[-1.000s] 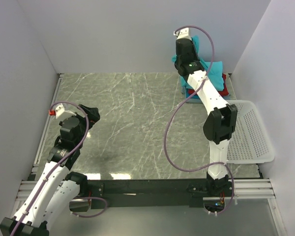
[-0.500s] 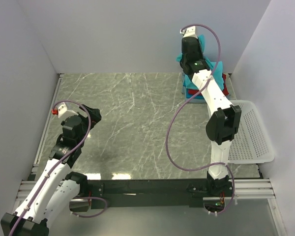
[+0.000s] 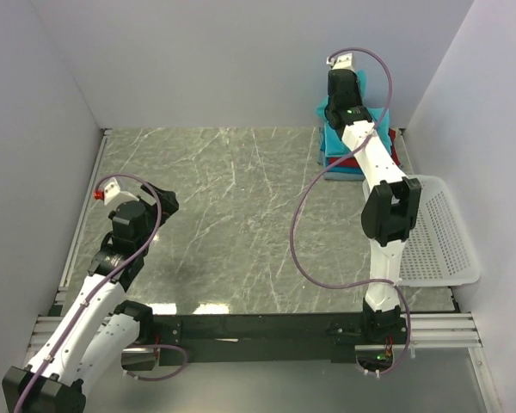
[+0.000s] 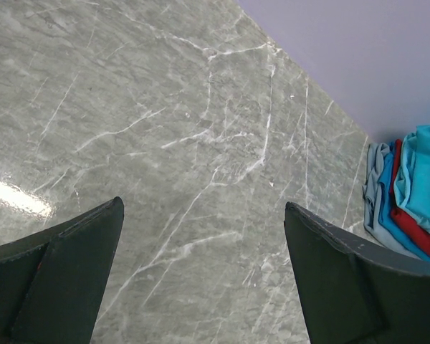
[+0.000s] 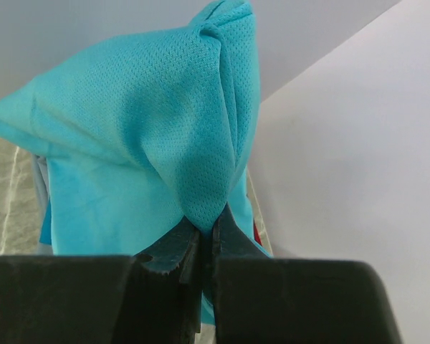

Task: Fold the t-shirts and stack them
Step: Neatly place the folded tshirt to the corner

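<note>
Your left fingers (image 3: 161, 200): over left part of table (image 3: 241, 215), about midway front to back, well apart from everything else. Stack (image 3: 331, 162): far right corner of table, against back wall. Your right fingers (image 5: 193, 240): above stack, pinched on shirt (image 5: 143, 122). Shirt hangs from fingers and drapes down toward stack. Basket (image 3: 447, 245): right edge of table, just before stack, right of your right arm.

Mesh-knit teal t-shirt (image 5: 129, 129), glossy marble-look table (image 4: 165, 107)
</note>
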Robot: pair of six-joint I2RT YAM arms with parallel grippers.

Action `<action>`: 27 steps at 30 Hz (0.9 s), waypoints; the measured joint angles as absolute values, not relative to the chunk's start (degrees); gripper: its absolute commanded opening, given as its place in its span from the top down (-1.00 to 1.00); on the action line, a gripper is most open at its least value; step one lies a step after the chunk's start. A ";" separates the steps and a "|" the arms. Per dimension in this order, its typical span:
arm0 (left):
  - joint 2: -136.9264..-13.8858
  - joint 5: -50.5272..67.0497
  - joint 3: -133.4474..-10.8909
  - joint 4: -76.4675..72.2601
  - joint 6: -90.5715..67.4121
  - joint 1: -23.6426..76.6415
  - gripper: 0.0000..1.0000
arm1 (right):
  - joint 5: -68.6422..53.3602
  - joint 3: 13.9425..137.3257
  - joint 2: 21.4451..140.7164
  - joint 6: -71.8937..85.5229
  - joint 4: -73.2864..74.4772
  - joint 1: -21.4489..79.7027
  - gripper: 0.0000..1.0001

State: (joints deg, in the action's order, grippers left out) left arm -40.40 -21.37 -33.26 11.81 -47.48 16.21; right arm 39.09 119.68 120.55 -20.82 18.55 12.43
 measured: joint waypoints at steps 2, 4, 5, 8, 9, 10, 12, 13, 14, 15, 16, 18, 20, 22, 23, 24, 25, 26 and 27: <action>-40.77 -21.39 -33.26 11.81 -47.48 16.21 -0.99 | 38.33 119.68 121.51 -20.49 18.59 11.81 1.00; -41.17 -21.37 -33.26 11.81 -47.48 16.21 -0.99 | 37.93 119.68 122.39 -20.40 18.57 11.49 1.00; -41.50 -21.37 -33.26 11.81 -47.48 16.21 -0.99 | 37.85 119.68 122.74 -20.40 18.57 11.33 1.00; -42.19 -21.34 -33.26 11.79 -47.46 16.21 -0.99 | 37.65 119.68 123.26 -20.36 18.50 10.81 1.00; -42.35 -21.34 -33.26 11.79 -47.46 16.21 -0.99 | 37.58 119.68 123.28 -20.34 18.48 10.63 1.00; -42.57 -21.34 -33.26 11.79 -47.46 16.21 -0.99 | 37.52 119.72 123.28 -20.18 18.41 10.52 1.00; -42.92 -21.34 -33.26 11.79 -47.44 16.21 -0.99 | 37.43 120.03 123.46 -19.92 18.15 10.26 1.00; -43.03 -21.34 -33.26 11.79 -47.46 16.21 -0.99 | 37.41 120.27 123.68 -19.73 17.98 10.07 1.00; -43.13 -21.37 -33.26 11.81 -47.46 16.21 -0.99 | 37.43 120.60 124.03 -19.55 17.85 9.89 1.00; -43.20 -21.34 -33.26 11.79 -47.44 16.21 -0.99 | 37.41 120.92 124.46 -19.33 17.58 9.63 1.00; -43.27 -21.34 -33.26 11.77 -47.44 16.21 -0.99 | 37.41 121.23 124.95 -19.20 17.50 9.37 1.00; -43.42 -21.34 -33.26 11.75 -47.44 16.21 -0.99 | 37.30 121.62 126.02 -18.90 17.23 8.71 1.00; -43.64 -21.34 -33.26 11.75 -47.44 16.21 -0.99 | 36.99 121.62 127.04 -18.65 17.21 7.97 1.00; -44.01 -21.37 -33.28 11.79 -47.40 16.21 -0.99 | 36.73 121.62 127.90 -18.24 17.32 7.25 1.00; -44.18 -21.37 -33.28 11.86 -47.40 16.21 -0.99 | 36.60 121.62 128.16 -18.13 17.43 7.01 1.00; -44.38 -21.37 -33.30 11.88 -47.40 16.21 -0.99 | 36.53 121.62 128.42 -17.89 17.39 6.72 1.00; -44.49 -21.39 -33.34 11.92 -47.40 16.21 -0.99 | 36.49 121.62 128.55 -17.76 17.39 6.46 1.00; -44.58 -21.41 -33.36 11.92 -47.42 16.21 -0.99 | 36.49 121.62 128.70 -17.63 17.34 6.26 1.00; -44.58 -21.50 -33.36 11.97 -47.42 16.21 -0.99 | 36.49 121.62 128.84 -17.54 17.28 6.02 1.00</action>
